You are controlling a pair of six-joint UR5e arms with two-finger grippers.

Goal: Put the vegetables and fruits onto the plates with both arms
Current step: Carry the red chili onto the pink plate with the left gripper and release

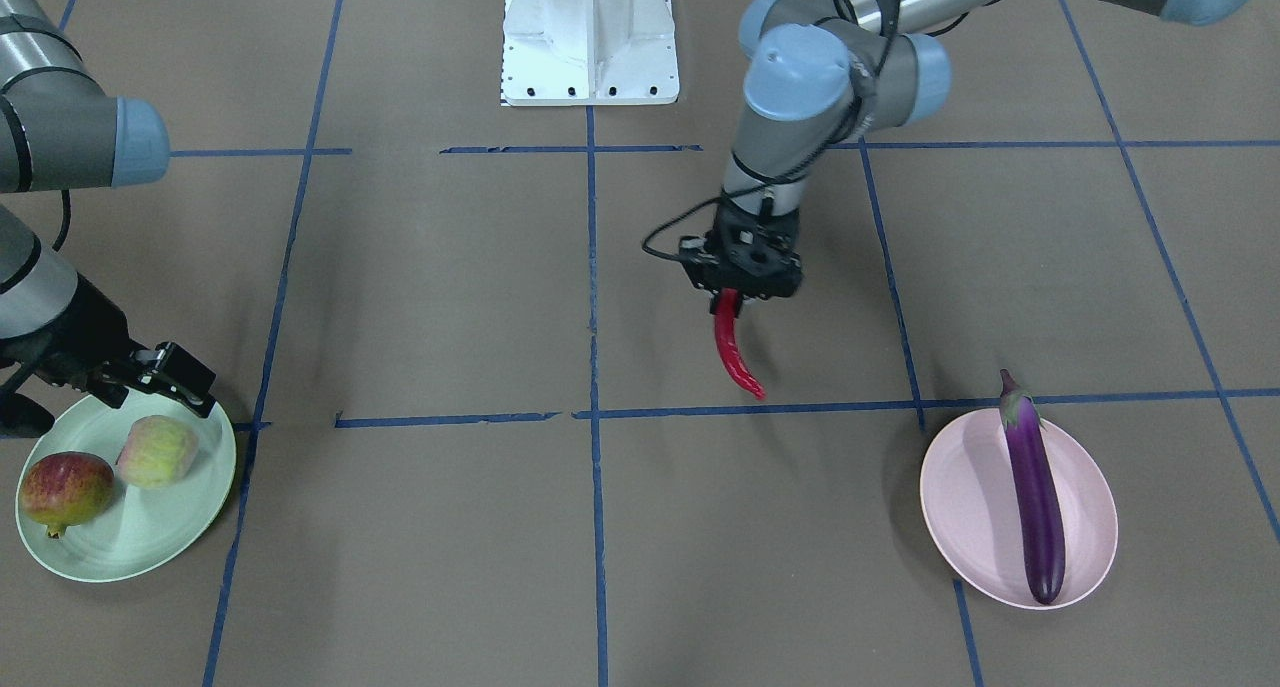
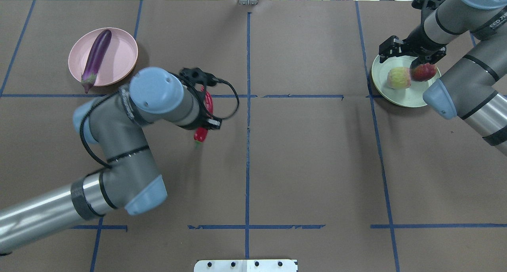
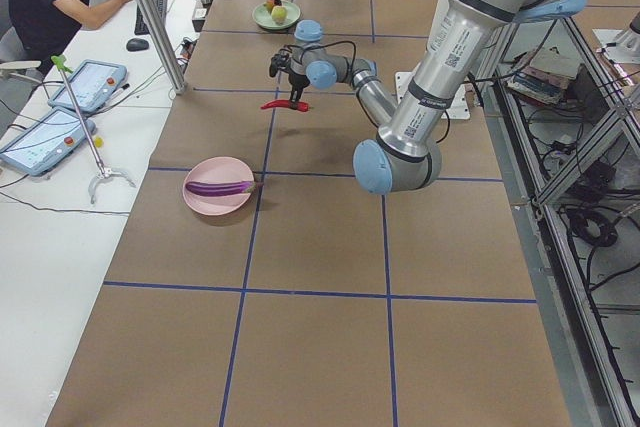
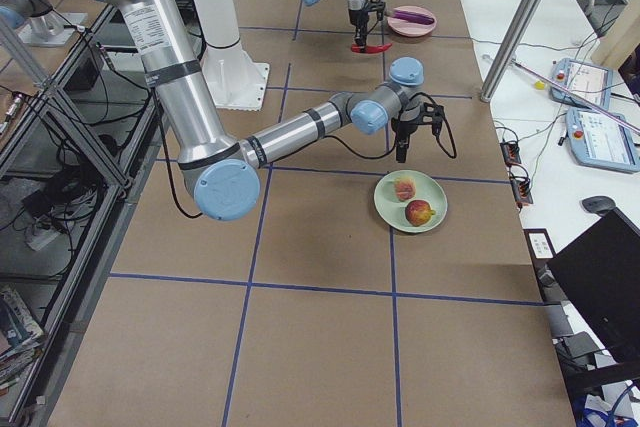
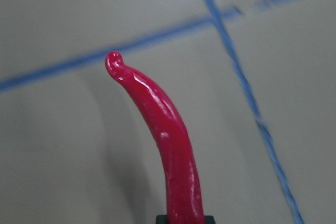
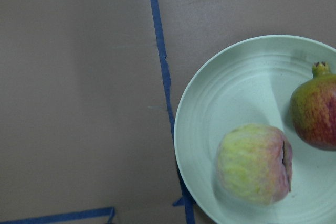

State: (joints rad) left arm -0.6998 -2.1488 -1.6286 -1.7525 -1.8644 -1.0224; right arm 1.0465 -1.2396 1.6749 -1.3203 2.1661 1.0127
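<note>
While the left tool point(image 1: 733, 297) is clenched on the red chili pepper point(image 1: 735, 357) near its stem end, the pepper juts out clear of the surface point(image 1: 450, 297), well apart from the pink plate point(image 1: 965, 507). An eggplant point(image 1: 1032, 497) lies along that plate, stem cap over the rim. The right tool point(image 1: 158, 385), released, hovers at the mint green plate's point(image 1: 190, 527) rim, beside the peach-like fruit point(image 1: 157, 451) and the pomegranate-like fruit point(image 1: 65, 489).

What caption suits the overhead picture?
Left gripper holds red chili; eggplant on pink plate, peach and pomegranate on green plate.
</note>
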